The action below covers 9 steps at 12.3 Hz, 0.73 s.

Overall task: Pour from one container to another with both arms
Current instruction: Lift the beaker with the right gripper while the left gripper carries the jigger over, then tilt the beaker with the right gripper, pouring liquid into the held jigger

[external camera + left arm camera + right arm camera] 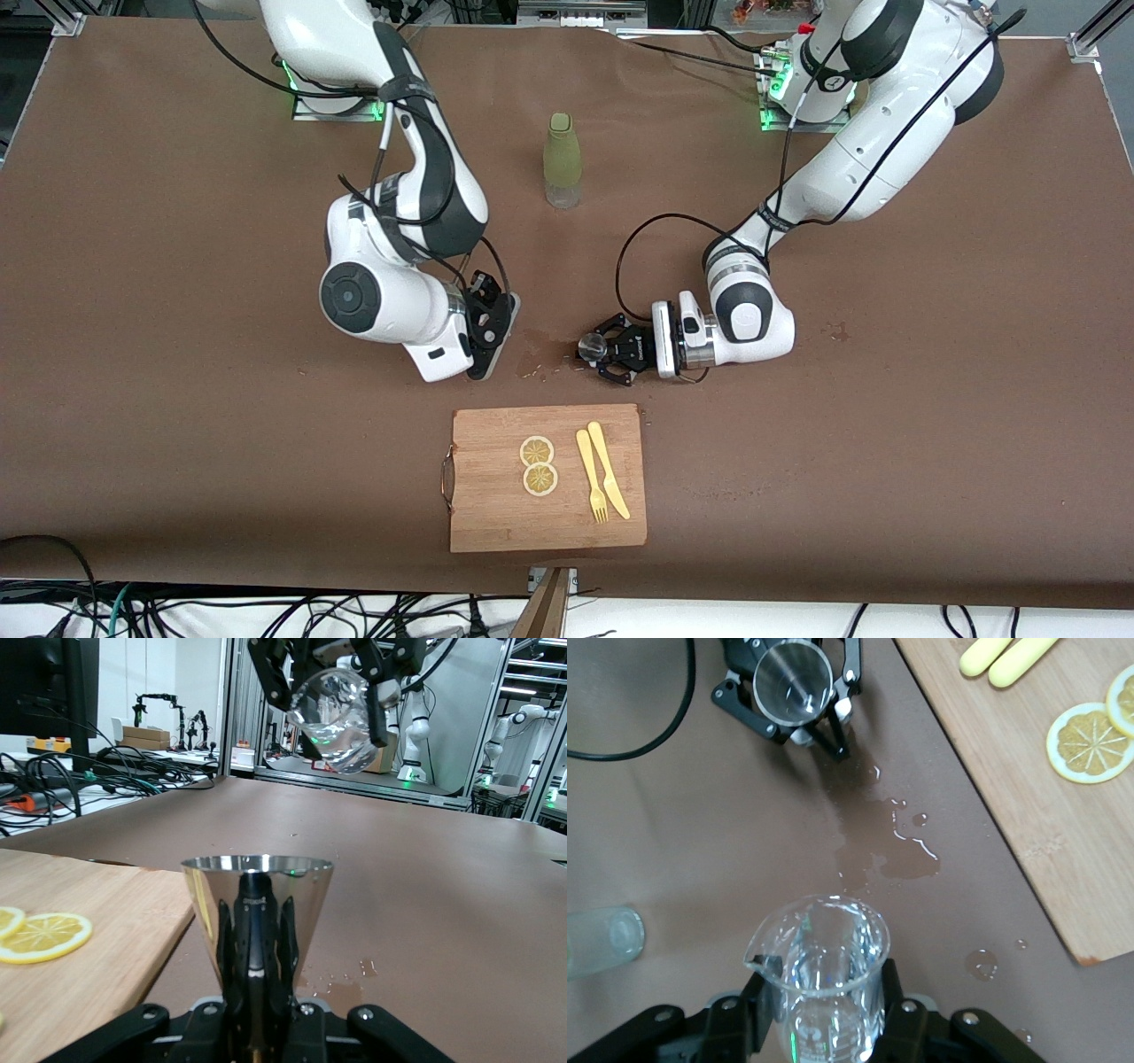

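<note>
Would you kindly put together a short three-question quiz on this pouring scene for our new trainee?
1. True or false: the left gripper holds a metal cup.
2. What does the right gripper hold: A) glass beaker, B) green bottle, C) fork?
3. What lies on the table between the grippers and the cutting board?

Key: 1 true; 2 A; 3 spilled liquid.
</note>
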Motion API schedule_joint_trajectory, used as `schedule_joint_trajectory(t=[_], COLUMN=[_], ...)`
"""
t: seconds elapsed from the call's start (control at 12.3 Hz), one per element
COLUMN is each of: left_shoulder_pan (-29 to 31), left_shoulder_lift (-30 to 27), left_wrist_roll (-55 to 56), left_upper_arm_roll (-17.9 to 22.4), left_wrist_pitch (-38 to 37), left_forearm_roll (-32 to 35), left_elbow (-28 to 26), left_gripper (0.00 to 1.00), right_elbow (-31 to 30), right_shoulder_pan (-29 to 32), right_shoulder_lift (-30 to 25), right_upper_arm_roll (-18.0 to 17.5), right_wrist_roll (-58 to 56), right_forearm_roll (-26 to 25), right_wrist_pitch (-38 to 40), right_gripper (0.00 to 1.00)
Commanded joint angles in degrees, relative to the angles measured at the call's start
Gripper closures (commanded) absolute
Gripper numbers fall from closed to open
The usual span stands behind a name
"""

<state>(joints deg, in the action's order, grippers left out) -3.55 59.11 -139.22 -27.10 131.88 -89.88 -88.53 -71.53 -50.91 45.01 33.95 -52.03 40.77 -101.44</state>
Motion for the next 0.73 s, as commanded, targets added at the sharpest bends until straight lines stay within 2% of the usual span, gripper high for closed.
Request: schedule_joint_trajectory(t=[0.0, 0.65], left_shoulder_pan=[-1.64, -3.75], left_shoulder_lift=[1.54, 3.56], left_wrist_roll=[-0.08, -0.35], left_upper_arm_roll=[-0.32, -1.11], left_wrist_pitch=[0.84, 3.74], left_forearm_roll=[-1.44, -1.44], left_elbow=[2.58, 6.44], left_gripper=[1.0, 1.0], right_elbow=[5.16, 6.4], right_shoulder_pan=[-2.87, -7.62], right_shoulder_lift=[4.02, 6.58], right_upper_arm_roll=[4.18, 8.58], right_wrist_roll=[3.32, 5.8], right_forearm_roll=[-0.6, -0.6], right_wrist_pitch=[0.28, -1.91], right_gripper=[0.99, 0.99])
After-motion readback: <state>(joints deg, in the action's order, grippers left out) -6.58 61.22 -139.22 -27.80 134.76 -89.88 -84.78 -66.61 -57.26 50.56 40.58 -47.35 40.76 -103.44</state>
